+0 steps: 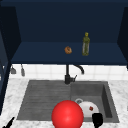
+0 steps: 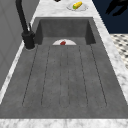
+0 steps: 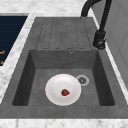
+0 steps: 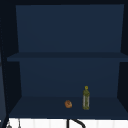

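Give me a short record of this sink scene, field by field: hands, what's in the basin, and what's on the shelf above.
left hand: at the bottom left corner of the front view, over the counter edge
right hand: low in the front view, in front of the white plate
basin: white plate beside the drain, a small red piece lying on it
front: red ball at the sink's near edge, left of the right hand
faucet: black, behind the sink
shelf: green bottle upright, small orange item to its left
counter: small plate with a yellow-green item
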{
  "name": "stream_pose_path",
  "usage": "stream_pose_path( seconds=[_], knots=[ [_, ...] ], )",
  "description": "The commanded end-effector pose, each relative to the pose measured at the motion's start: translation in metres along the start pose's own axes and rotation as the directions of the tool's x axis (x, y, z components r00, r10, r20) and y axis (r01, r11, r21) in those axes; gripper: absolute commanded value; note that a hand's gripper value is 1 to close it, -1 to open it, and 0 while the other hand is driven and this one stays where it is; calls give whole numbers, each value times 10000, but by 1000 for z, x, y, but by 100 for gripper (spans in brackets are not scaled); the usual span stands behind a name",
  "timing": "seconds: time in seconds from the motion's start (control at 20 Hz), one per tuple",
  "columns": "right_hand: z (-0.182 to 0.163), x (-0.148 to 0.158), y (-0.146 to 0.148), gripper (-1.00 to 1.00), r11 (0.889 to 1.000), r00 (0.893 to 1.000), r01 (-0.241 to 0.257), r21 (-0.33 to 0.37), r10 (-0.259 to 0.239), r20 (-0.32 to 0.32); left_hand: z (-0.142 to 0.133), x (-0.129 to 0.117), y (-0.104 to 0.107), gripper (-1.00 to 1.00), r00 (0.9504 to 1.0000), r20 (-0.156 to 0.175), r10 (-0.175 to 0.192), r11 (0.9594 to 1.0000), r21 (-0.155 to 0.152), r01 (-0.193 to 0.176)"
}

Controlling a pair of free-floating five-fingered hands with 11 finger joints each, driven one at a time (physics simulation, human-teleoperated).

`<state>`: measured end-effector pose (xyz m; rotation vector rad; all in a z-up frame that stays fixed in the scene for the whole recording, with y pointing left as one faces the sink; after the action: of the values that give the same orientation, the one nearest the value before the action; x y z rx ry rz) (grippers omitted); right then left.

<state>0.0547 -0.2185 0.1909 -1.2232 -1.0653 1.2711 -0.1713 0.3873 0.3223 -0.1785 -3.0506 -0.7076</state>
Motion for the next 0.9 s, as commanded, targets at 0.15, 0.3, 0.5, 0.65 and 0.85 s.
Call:
stream_pose_path(
  seconds=[0.15, 0.3, 0.5, 0.65, 0.85],
  knots=[
    [0, 0, 0, 0, 10000, 10000, 0, 0, 0, 0, 5, -3, -25, -100, 9974, -510, 515, 9922, -1109, -569],
    [0, 0, 0, 0, 10000, 10000, 0, 0, 0, 0, 6, -3, -31, -100, 9966, -635, 524, 9866, -1511, -615],
    [0, 0, 0, 0, 10000, 10000, 0, 0, 0, 0, 3, -4, -34, -100, 9949, -946, 353, 9776, -2032, -540],
    [0, 0, 0, 0, 10000, 10000, 0, 0, 0, 0, 3, -4, -35, -100, 9943, -1051, 187, 9700, -2391, -435],
    [0, 0, 0, 0, 10000, 10000, 0, 0, 0, 0, -4, -7, -47, -100, 9982, -561, 210, 9874, -1552, -295]
  ],
)
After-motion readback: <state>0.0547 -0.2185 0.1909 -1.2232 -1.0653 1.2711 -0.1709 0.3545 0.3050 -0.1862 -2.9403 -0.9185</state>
